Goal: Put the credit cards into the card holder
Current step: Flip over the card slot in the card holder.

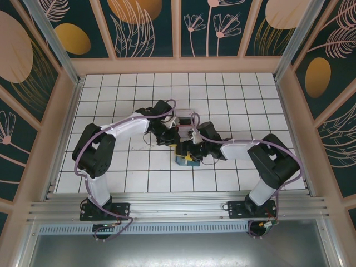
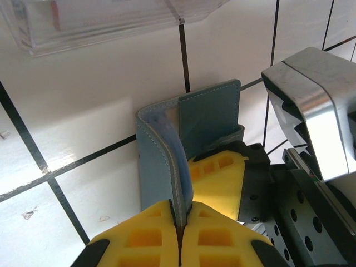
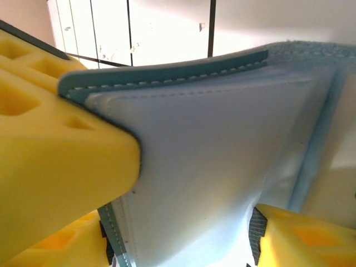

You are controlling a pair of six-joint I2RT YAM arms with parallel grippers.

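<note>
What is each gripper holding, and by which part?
The left gripper pinches the card holder by one flap's edge. The right gripper is against its other flap; a firm grip cannot be told.

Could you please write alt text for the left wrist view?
The left tool pinches one flap of the teal wallet, which stands open on the white tiled table. The right tool sits against the other flap at right; a clear box lies at the top edge.

Card holder point(image 3: 222, 156) spread between the right end effector's point(image 3: 197, 189) yellow fingers point(image 3: 67, 167)
</note>
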